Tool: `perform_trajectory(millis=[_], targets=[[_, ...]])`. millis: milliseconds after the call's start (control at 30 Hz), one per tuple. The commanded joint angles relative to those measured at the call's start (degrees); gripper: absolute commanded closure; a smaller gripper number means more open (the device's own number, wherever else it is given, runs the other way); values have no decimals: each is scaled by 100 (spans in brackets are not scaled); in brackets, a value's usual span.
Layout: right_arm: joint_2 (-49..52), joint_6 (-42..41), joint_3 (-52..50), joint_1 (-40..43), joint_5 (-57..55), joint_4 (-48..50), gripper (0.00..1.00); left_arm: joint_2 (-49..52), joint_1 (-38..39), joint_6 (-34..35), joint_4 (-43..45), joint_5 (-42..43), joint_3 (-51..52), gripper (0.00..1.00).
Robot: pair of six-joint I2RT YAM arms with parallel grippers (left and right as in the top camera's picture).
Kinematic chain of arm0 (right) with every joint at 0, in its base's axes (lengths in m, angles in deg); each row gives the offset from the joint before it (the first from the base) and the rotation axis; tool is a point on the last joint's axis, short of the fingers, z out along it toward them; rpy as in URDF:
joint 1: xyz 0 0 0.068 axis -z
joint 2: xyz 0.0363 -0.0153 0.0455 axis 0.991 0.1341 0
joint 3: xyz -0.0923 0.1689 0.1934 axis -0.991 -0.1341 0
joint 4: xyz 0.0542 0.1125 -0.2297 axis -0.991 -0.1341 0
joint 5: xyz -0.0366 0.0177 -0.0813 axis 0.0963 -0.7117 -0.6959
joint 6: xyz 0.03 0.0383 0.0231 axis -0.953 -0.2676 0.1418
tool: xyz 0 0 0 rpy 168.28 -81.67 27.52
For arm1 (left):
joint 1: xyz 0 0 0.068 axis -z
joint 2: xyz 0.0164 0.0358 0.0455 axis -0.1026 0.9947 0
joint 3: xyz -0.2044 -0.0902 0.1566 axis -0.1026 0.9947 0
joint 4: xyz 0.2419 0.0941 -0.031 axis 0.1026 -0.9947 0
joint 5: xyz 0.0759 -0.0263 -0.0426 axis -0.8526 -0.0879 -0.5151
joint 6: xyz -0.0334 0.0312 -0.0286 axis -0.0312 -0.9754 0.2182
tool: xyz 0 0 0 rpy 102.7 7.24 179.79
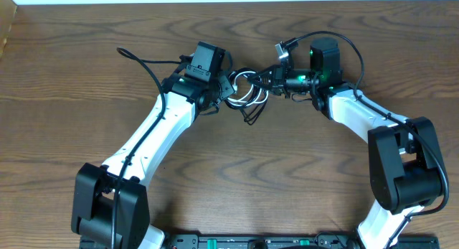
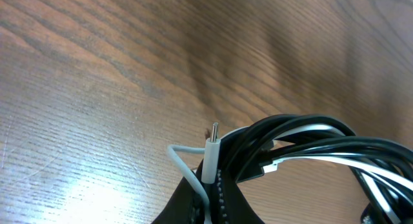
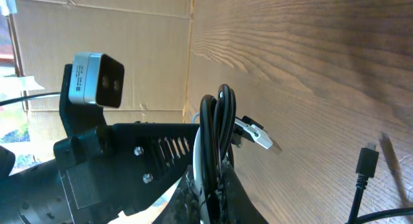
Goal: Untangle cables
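our left gripper (image 1: 229,84) is clamped on the white cord (image 2: 208,161) near its end; our right gripper (image 1: 267,80) is clenched around the black cord (image 3: 216,121) loops. the cables (image 1: 247,100) sit between them, long axis nine to three, both arms equally near.

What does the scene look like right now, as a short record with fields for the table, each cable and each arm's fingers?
table: wooden
white cable: plug end sticks up between the left fingers
black cable: looped together with the white cable, between the two arms
left fingers: shut on white cable
right fingers: shut on black cable loops
tangle: not yet separated
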Motion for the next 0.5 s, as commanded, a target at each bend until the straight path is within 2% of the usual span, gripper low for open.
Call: perform_trajectory(millis=[0,133,333,467], targets=[[-46,33,39,-39,101,17,99,-85,-7,-352,-4,-164,-7,92],[-46,33,39,-37,98,17,99,-280,-7,-605,-313,55,-9,92],[-46,33,39,-35,13,17,99,-356,-2,-616,-1204,439,-7,92],[-46,33,39,-39,-50,20,99,-354,31,-616,-1646,455,-4,87]])
